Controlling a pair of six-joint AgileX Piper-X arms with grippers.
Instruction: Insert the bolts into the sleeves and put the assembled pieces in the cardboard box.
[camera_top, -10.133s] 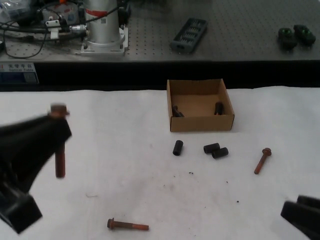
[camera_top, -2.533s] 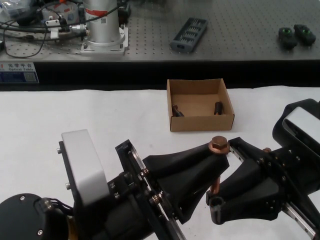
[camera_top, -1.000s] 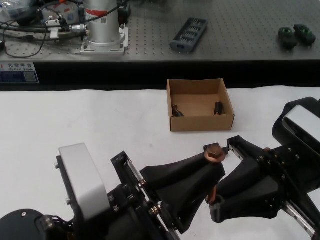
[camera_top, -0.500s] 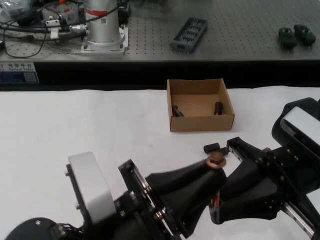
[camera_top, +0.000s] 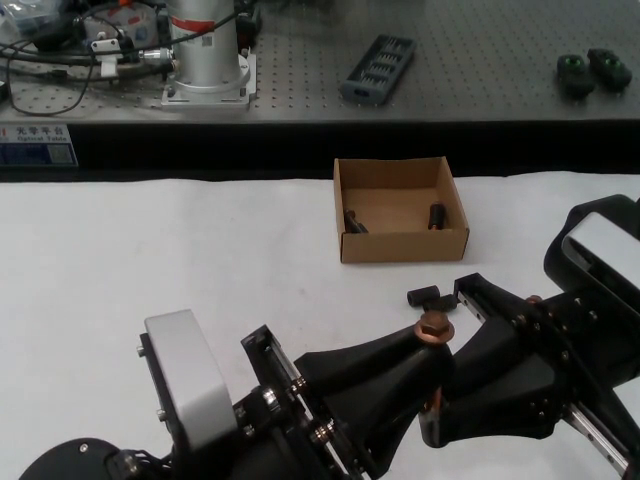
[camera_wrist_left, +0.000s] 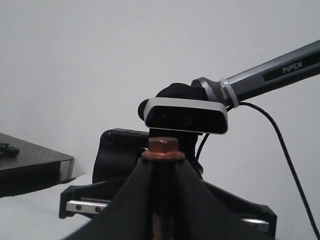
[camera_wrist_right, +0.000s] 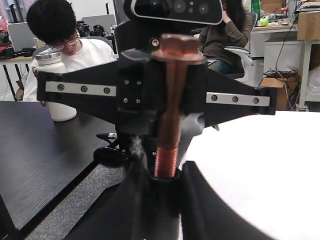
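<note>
My left gripper (camera_top: 430, 352) is shut on a copper bolt (camera_top: 433, 328), held upright with its hex head (camera_wrist_left: 161, 148) on top. Below it, my right gripper (camera_top: 436, 430) is shut on a black sleeve (camera_top: 433, 412). In the right wrist view the bolt's threaded end (camera_wrist_right: 166, 160) sits in the sleeve's mouth (camera_wrist_right: 162, 181), between my right gripper's fingers (camera_wrist_right: 200, 200). The cardboard box (camera_top: 402, 248) stands farther back, with two dark pieces (camera_top: 355, 222) (camera_top: 437, 215) inside. Two loose sleeves lie on the white sheet just past the grippers.
A white sheet (camera_top: 150, 260) covers the bench, with free room on its left half. Behind it, on a perforated bench, stand a silver post (camera_top: 205, 45), a dark ribbed tray (camera_top: 378, 65) and two black-and-green parts (camera_top: 592, 70). Both arms crowd the front.
The left gripper has come down with the bolt, so the bolt's head is lower and its shank has sunk toward the sleeve. The right gripper has moved up and across, and closed.
</note>
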